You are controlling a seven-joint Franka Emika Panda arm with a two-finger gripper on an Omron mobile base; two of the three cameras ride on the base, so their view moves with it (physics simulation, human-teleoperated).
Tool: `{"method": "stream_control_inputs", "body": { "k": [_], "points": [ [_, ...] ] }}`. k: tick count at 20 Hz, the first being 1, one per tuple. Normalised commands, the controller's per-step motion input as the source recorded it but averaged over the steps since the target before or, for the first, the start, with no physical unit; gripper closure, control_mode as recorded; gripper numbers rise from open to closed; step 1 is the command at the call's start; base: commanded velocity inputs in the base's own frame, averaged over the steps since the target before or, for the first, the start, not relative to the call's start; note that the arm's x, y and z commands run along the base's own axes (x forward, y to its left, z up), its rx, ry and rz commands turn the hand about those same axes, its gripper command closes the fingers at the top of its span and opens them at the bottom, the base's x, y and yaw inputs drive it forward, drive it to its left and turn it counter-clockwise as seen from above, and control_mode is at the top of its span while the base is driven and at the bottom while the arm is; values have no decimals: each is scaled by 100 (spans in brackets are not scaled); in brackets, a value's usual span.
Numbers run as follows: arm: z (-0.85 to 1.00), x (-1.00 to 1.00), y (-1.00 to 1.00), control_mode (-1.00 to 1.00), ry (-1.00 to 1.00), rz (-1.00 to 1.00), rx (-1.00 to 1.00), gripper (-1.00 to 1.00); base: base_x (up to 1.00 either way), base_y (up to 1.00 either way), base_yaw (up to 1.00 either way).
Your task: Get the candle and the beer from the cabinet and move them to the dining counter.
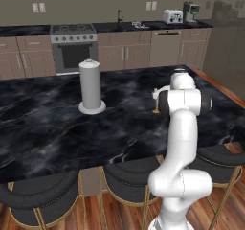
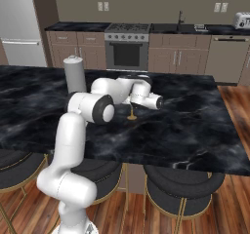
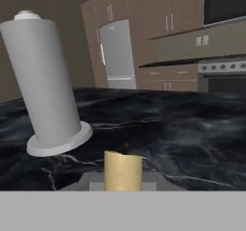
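The golden-tan candle (image 3: 123, 170) stands upright between my gripper's jaws at the bottom of the hand view. My gripper (image 2: 133, 105) is shut on its upper part, out over the middle of the black marble-veined dining counter (image 2: 195, 130). The candle's thin stem and round base (image 2: 132, 116) reach down to the counter top; I cannot tell whether the base touches it. From the left base view, a tan sliver of the candle (image 1: 155, 108) shows beside my forearm. What looks like the beer is partly in view in the open wall cabinet at the top right of the right base view. Taupe wall cabinets (image 3: 168, 8) hang on the far wall, one with its door open.
A tall white paper-towel roll (image 1: 91, 85) on a round base stands on the dining counter (image 1: 48, 128), left of the candle. Round dark stools (image 1: 43, 195) with gold legs line the near edge. Stove (image 1: 73, 47), toaster (image 1: 172, 16) and fridge (image 2: 22, 28) lie beyond.
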Motion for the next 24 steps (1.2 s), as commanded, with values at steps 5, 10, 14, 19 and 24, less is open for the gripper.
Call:
{"method": "stream_control_inputs", "body": {
  "k": [5,10,14,19,24],
  "points": [
    [-10,0,0,-100,-5,0,0,100,0,0,0],
    [-4,-2,0,-100,-8,0,0,100,0,0,0],
    [0,0,0,-100,-2,0,0,100,0,0,0],
    [0,0,0,-100,0,0,0,100,0,0,0],
    [0,0,0,-100,0,0,0,100,0,0,0]
  ]
}}
